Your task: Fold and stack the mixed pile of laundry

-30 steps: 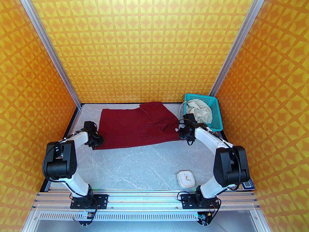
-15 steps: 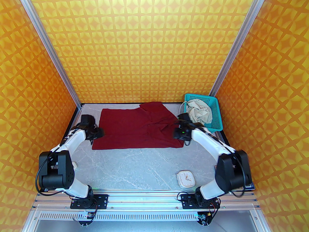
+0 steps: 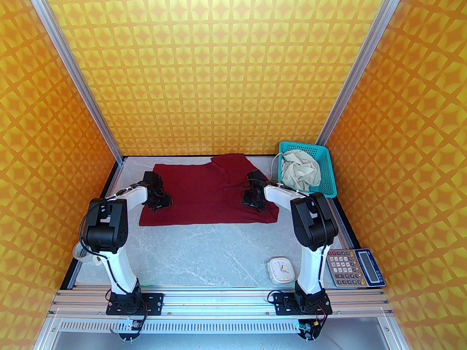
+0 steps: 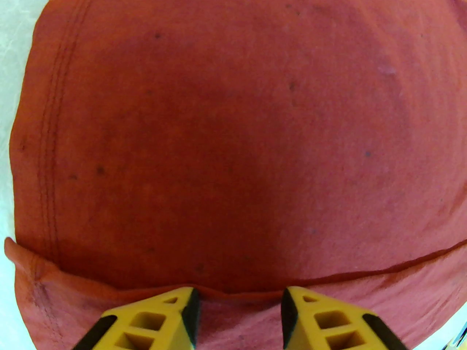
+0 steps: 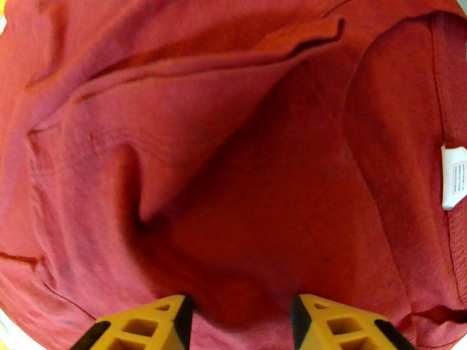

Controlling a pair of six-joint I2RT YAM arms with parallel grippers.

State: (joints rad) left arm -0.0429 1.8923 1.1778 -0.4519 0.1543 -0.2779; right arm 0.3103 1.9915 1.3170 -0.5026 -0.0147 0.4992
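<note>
Both pincers stand apart, empty: the left gripper (image 4: 240,299) low over the smooth left-near part of the maroon shirt (image 3: 197,191), the right gripper (image 5: 240,303) over its rumpled right side. Closing there may catch one layer only, dragging creases crooked. The cream shorts (image 3: 299,170) lie in the teal basket (image 3: 327,181), far right.
</note>
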